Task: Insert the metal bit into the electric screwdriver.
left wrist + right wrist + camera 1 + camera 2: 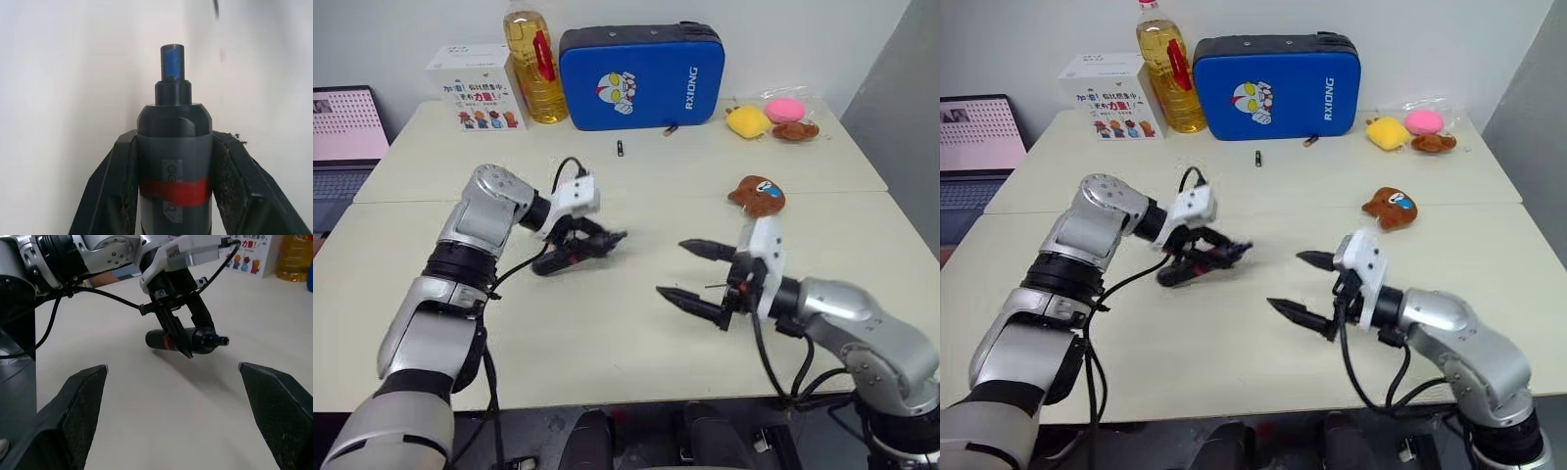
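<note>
Over the pale desk (636, 372) the left hand (597, 242) pinches the electric screwdriver (188, 340) — socket presented toward the spread, empty right hand (690, 271).

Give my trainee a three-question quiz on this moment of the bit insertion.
1. True or false: the left claw is shut on the electric screwdriver.
2. The right claw is: A) open and empty, B) shut on a plush toy.
3. What blue item stands at the table's far edge?

Key: 1. True. 2. A. 3. The blue case.
</note>
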Controlling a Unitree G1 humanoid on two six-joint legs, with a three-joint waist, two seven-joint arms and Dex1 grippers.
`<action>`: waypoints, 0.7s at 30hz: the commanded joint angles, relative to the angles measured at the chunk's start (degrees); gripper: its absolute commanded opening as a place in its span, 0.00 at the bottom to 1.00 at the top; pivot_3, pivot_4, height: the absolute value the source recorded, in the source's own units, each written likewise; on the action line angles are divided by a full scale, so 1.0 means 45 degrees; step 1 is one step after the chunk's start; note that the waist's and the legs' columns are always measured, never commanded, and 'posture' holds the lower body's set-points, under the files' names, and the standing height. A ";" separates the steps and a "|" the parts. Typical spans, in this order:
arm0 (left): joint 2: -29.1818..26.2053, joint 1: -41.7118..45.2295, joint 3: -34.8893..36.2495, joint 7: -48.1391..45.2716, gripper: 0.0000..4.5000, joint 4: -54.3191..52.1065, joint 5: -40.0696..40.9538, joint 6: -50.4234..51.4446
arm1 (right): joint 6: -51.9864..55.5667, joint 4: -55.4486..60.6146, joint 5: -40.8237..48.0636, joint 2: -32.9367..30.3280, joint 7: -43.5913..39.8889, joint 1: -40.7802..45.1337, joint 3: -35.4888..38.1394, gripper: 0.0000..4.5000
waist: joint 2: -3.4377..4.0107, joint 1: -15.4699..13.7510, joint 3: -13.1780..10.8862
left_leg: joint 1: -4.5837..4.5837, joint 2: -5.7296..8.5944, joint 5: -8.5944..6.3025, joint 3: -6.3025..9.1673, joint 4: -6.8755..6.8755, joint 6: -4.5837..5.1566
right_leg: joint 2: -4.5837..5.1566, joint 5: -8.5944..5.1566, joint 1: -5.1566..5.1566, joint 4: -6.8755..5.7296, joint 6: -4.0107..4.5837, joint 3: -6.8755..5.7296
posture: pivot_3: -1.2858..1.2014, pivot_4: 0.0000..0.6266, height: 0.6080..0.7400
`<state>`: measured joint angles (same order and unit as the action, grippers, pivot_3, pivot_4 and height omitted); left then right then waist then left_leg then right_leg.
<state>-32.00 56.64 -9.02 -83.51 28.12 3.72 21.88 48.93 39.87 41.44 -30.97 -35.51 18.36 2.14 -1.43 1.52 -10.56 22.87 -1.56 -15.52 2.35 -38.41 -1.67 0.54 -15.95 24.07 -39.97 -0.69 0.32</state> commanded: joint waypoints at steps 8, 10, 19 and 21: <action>0.4591 -0.2315 0.3387 0.7665 0.37 -0.4229 0.2695 -0.0191 | 0.1889 -0.1189 0.4835 -0.0037 0.2243 0.2243 0.2527 1.00 | 0.0004 0.0041 0.0005 | -0.0019 0.0000 0.0000 -0.0003 -0.0007 0.0000 | 0.0074 0.0003 -0.0006 -0.0023 0.0002 0.0026 | 0.52 0.24 1.00; 0.5241 -0.2981 0.3366 0.8377 0.37 -0.4470 0.2873 -0.0507 | 0.1858 -0.1243 0.4810 -0.0168 0.2303 0.2221 0.2344 1.00 | 0.0026 0.0014 0.0018 | -0.0031 -0.0004 0.0000 -0.0004 -0.0001 0.0000 | 0.0086 0.0004 -0.0006 -0.0025 0.0003 0.0042 | 0.52 0.24 1.00; 0.5485 -0.5197 0.2361 0.9004 0.37 -0.5007 0.2561 -0.1790 | 0.1543 -0.1335 0.4533 -0.0528 0.2123 0.1981 0.1803 1.00 | 0.0023 -0.0029 0.0016 | 0.0004 0.0012 0.0000 -0.0020 -0.0010 0.0000 | 0.0069 0.0004 -0.0002 -0.0013 0.0001 0.0014 | 0.52 0.24 1.00; 0.5173 -0.5640 0.2359 0.8987 0.37 -0.5131 0.2546 -0.1798 | 0.1488 -0.1334 0.4514 -0.0592 0.2039 0.1874 0.1778 1.00 | 0.0023 -0.0030 0.0018 | 0.0003 0.0010 0.0000 -0.0023 -0.0009 0.0000 | 0.0069 0.0004 -0.0003 -0.0011 0.0001 0.0015 | 0.52 0.24 1.00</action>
<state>-7.22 32.66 1.97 -42.99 7.81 15.16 14.72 57.21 33.29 61.70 -32.89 -25.51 27.31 9.76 -1.32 1.38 -10.48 22.86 -1.51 -15.51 2.25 -38.45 -1.67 0.85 -15.93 24.04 -40.01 -0.69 0.39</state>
